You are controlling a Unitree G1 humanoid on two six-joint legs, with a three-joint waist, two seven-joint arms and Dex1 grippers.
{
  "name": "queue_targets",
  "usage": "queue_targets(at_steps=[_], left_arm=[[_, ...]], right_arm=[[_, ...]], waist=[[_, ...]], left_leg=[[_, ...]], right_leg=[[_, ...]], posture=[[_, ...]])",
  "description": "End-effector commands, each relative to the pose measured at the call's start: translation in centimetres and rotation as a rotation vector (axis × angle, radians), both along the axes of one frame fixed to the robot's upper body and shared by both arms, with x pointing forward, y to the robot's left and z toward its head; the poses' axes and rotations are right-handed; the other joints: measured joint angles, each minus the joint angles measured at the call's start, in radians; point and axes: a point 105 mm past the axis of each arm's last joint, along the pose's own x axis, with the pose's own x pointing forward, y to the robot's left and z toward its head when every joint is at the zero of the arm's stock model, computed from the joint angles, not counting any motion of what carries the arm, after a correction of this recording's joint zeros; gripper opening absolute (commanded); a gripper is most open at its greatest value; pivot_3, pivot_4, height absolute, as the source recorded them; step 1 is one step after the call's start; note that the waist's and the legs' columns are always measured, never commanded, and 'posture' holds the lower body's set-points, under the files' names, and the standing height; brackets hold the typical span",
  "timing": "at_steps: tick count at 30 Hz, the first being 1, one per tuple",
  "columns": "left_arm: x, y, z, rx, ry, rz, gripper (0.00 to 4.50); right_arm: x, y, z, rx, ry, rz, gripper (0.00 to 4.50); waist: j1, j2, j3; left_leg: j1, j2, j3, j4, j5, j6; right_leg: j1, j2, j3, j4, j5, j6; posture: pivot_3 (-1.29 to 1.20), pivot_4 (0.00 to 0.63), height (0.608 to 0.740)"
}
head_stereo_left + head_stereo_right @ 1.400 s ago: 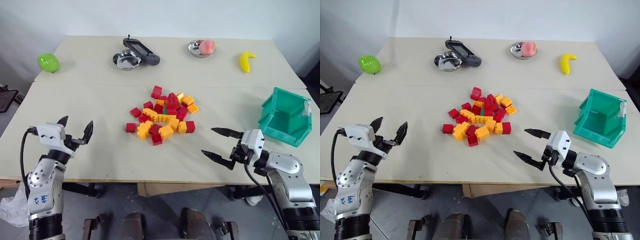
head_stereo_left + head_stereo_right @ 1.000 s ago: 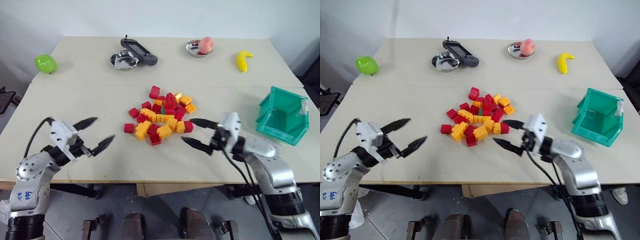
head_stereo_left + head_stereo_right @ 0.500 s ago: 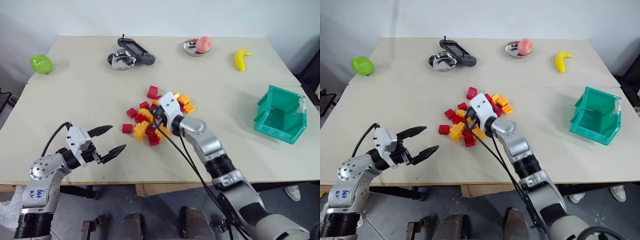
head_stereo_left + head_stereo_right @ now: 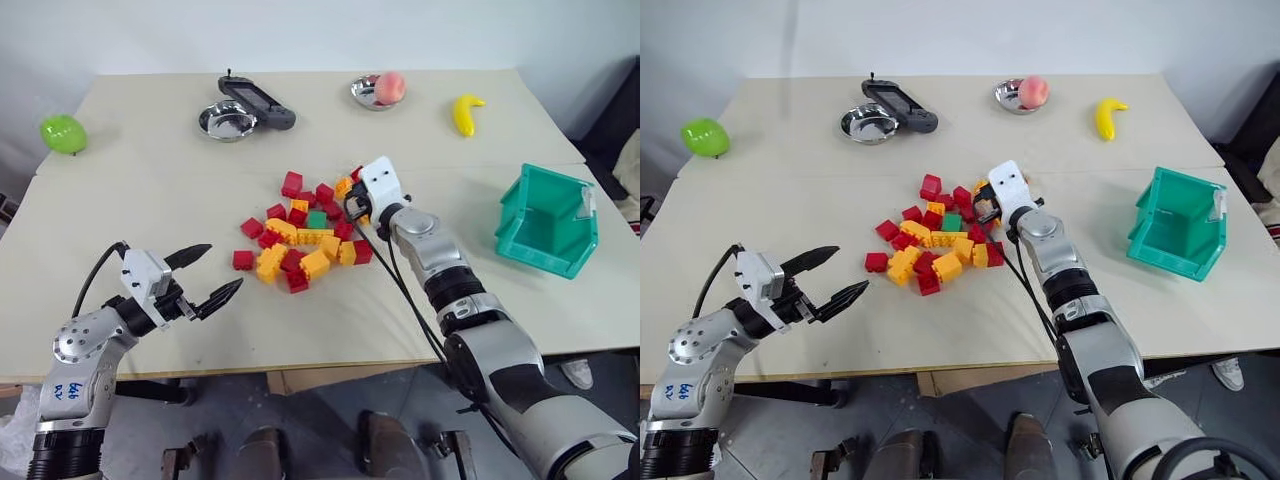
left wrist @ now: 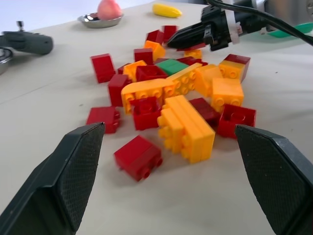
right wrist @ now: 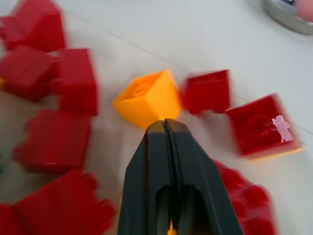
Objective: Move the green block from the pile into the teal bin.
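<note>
Block: green block (image 4: 316,219) lies in the pile (image 4: 305,235), near its middle toward 12 o'clock, ringed by red and yellow bricks; nothing grips it.
Right gripper: right gripper (image 4: 352,205) sits at 2 o'clock of the block, at the pile's far right edge, fingers pressed together on nothing, tips at an orange brick (image 6: 146,98).
Change: a second ago it was down in the middle of the pile; it has since shifted to the far right edge and sits shut, empty.
Meaning: judged a miss or a nudge; it likely must reopen and shift toward 8 o'clock onto the block.
Bin: teal bin (image 4: 548,222) stands well apart at 3 o'clock, empty.
Left gripper: left gripper (image 4: 214,275) hovers spread at 7 o'clock of the pile.
</note>
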Motion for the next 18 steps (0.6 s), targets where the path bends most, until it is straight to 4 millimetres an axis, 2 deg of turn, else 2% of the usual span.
queue_targets(at_steps=[1,5,11,16,18], left_arm=[[-0.5,-0.4,0.7,-0.001,-0.034,-0.016,4.50],[-0.4,-0.2,0.7,-0.001,-0.032,-0.014,4.50],[-0.4,0.0,0.8,0.001,-0.032,-0.015,4.50],[-0.2,-0.1,0.9,0.007,-0.030,-0.027,4.50],[-0.1,0.0,1.3,-0.009,-0.038,-0.032,4.50]], right_arm=[[-3.1,4.2,0.7,-0.015,-0.039,0.243,0.03],[-6.5,5.5,-0.8,-0.046,0.030,0.393,0.03],[-9.3,4.3,-0.4,-0.037,0.104,0.485,0.03],[-11.2,0.5,-0.9,-0.087,0.155,0.517,0.03],[-11.8,-1.7,0.1,-0.024,0.110,0.507,0.03]], waist=[[-0.002,0.000,0.000],[0.009,0.000,0.000],[0.038,0.000,0.000],[0.056,0.000,0.000],[0.060,0.000,0.000]], left_leg=[[0.000,0.000,0.000,0.000,0.000,0.000],[0.000,0.000,0.000,0.001,0.000,0.000],[0.000,0.000,0.000,0.003,0.000,0.000],[0.000,0.000,0.000,0.002,0.000,0.000],[0.000,0.000,0.000,0.002,-0.001,0.000]], right_leg=[[0.000,0.000,0.000,0.000,0.000,0.000],[0.000,-0.001,-0.001,0.000,0.000,0.000],[0.001,-0.001,0.000,0.001,0.000,0.000],[0.000,-0.001,-0.001,0.000,0.000,0.000],[0.000,-0.001,-0.001,0.000,0.000,0.000]], posture=[[0.00,0.150,0.740],[0.00,0.150,0.740],[0.00,0.150,0.740],[0.00,0.150,0.740],[0.00,0.150,0.740]])
